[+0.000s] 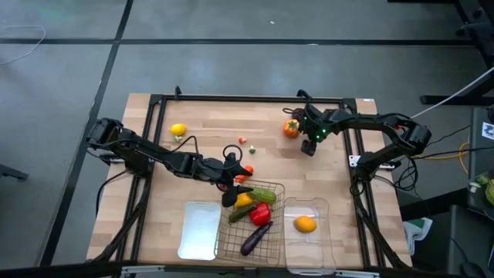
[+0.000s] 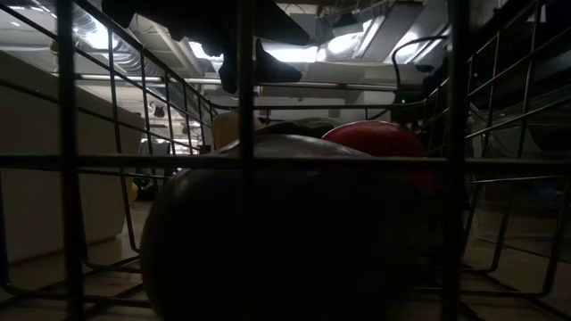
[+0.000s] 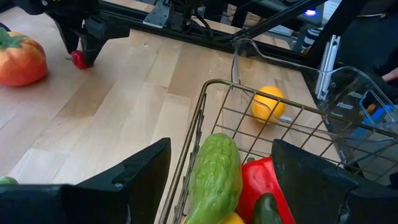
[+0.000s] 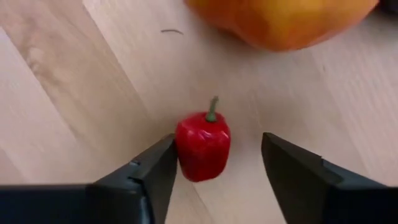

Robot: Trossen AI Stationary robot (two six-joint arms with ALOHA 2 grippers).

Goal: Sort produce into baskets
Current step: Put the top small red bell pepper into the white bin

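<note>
Small red pepper at right pincer [image 4: 214,171]

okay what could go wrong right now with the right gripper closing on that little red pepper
The right gripper has one finger already touching the small red pepper and the other still apart, so the pepper may get pushed or roll away. The orange tomato sits close behind and might get bumped.

a small red pepper [image 4: 203,151] with a green stem lies on the pale wood table [image 4: 74,93]. the green cucumber [image 3: 214,174] is bumpy, the grippers' fingers [image 4: 146,171] dark.
</note>
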